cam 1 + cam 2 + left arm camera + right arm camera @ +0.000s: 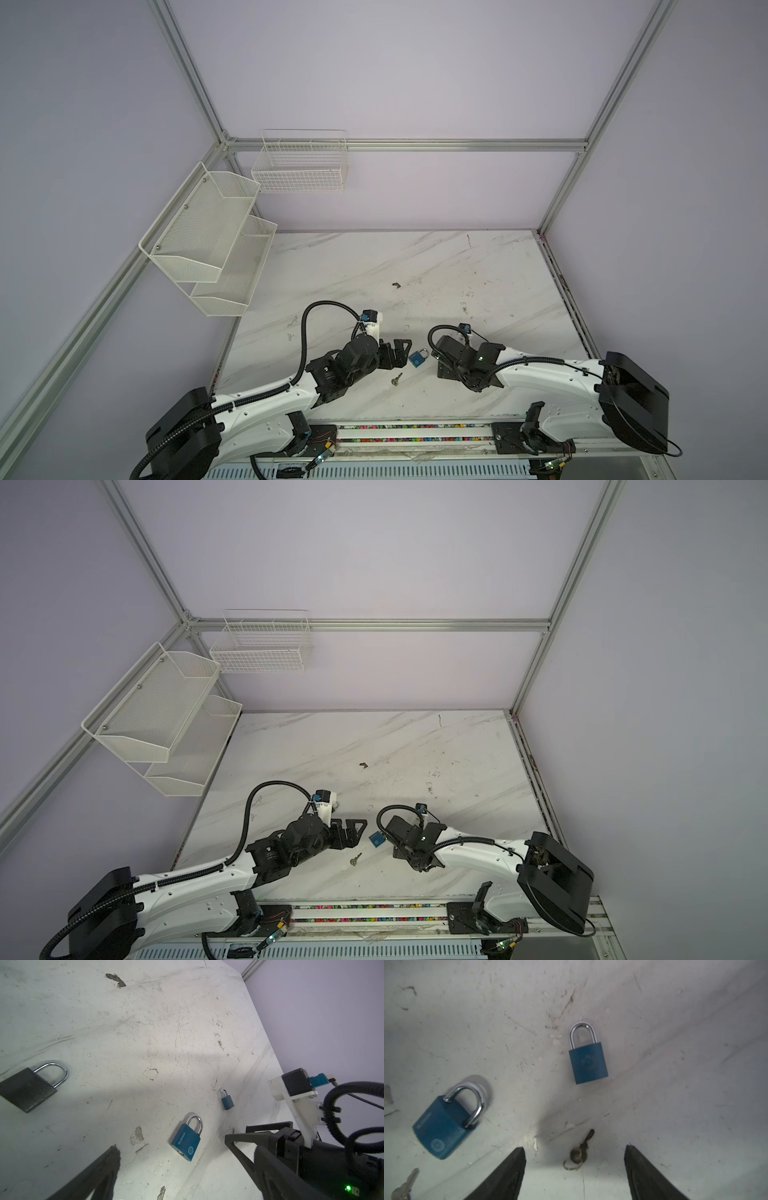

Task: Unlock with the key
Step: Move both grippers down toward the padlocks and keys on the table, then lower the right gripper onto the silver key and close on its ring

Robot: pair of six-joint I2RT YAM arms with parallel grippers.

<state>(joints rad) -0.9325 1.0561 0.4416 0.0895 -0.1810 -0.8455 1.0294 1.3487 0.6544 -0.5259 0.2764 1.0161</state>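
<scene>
Though small, "BLOSSOM" along blue padlock [185, 1142]

I find the far half of the marble table [436, 257] free, apart from 1 small dark fragment [395, 284]. At front centre, 2 blue padlocks, 1 black padlock and 2 keys [396, 379] obstruct low travel. 1 mesh shelf [208, 241] projects at the left edge.

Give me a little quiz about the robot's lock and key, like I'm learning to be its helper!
1. True or false: the right tool is gripping the key.
2. In a top view, what colour is the padlock between the arms?
3. Where is the key? A: in the padlock. B: flat on the table. C: held in the air.
Key: 1 false; 2 blue; 3 B.
</scene>
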